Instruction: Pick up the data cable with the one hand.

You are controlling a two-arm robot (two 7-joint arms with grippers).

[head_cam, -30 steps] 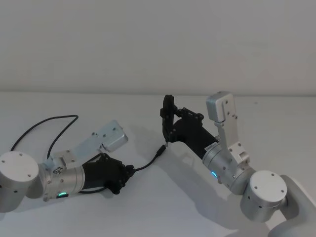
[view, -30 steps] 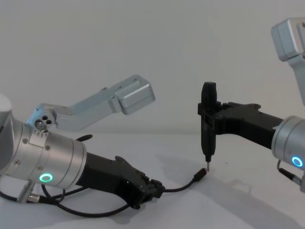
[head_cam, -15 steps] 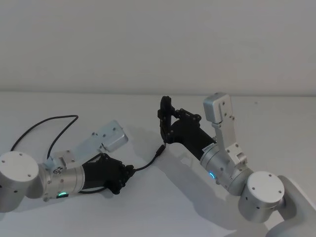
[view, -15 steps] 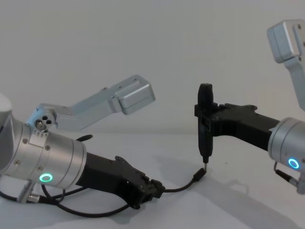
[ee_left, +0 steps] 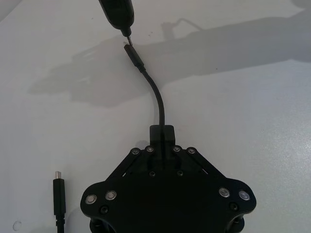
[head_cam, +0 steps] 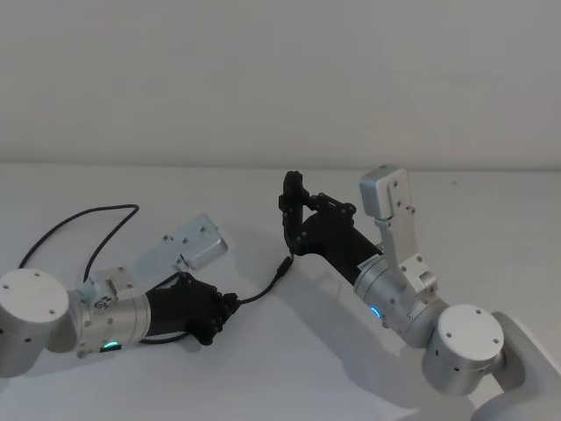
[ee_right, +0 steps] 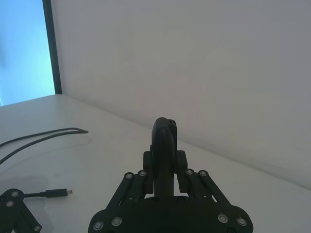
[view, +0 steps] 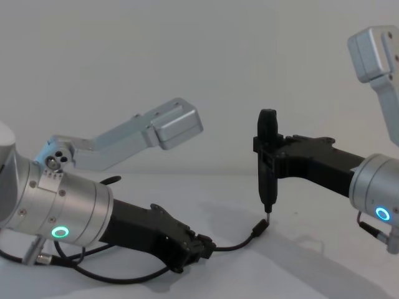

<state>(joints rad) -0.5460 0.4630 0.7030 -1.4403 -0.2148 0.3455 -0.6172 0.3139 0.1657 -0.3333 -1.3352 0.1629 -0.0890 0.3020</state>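
We saw the left pincer (view: 198, 248) pinching the data cable (view: 237, 244) low over the bench (view: 299, 274), its plug trailing ahead.

Silver arms, green and blue ring lights, blk grippers

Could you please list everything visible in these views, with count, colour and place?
data cable: one, black, lying in loose curves on the table, gripped near one end; that end's plug lies just under the tool's tip, the other plug lies free beside the left pincer.
pin-tipped tool: one, black, upright, its tip just above the plug.
table: one, white.
left pincer: one, black, low at the table, shut on the data cable.
right pincer: one, black, mid-table, shut on the pin-tipped tool.
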